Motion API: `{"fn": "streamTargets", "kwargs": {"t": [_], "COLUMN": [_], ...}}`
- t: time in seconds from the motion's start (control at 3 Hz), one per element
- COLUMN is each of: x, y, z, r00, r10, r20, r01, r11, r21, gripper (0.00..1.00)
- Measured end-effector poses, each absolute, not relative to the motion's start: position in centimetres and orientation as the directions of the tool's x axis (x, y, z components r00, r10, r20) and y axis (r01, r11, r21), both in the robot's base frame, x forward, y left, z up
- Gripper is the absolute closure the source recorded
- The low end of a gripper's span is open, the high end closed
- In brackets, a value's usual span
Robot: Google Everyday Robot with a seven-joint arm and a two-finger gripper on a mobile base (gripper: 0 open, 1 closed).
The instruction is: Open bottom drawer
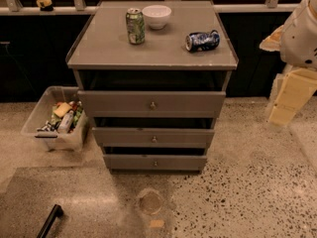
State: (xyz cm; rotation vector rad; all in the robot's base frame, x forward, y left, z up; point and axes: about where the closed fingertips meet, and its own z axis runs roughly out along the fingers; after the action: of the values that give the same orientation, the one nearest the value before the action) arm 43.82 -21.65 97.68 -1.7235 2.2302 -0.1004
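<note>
The grey cabinet [104,46] stands in the middle of the camera view with three drawer fronts stacked under its top. The bottom drawer [129,162] is the lowest and narrowest front, with a small round brass knob [155,163] at its centre. It does not stick out past the middle drawer [124,138] above it. My gripper [286,108] hangs at the right edge of the view, cream-coloured under a white arm housing [302,29]. It is well to the right of the cabinet, higher than the cabinet top, touching nothing.
On the cabinet top stand a green can [134,26] and a white bowl [156,16], and a blue can [202,40] lies on its side. A clear plastic bin [37,114] of snacks sits on the floor at the left. A black bar [49,221] shows at the lower left.
</note>
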Motion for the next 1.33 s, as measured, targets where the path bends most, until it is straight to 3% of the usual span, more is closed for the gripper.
{"fn": "streamTargets", "kwargs": {"t": [0.67, 1.33], "x": [41.2, 34.1], "y": [-21.8, -24.0], "z": [95.6, 83.7], "r00": [-0.175, -0.136], "r10": [-0.962, -0.934], "r20": [-0.209, -0.331], "r01": [-0.932, -0.952], "r11": [0.231, 0.216], "r21": [-0.281, -0.218], "gripper": [0.00, 0.00]}}
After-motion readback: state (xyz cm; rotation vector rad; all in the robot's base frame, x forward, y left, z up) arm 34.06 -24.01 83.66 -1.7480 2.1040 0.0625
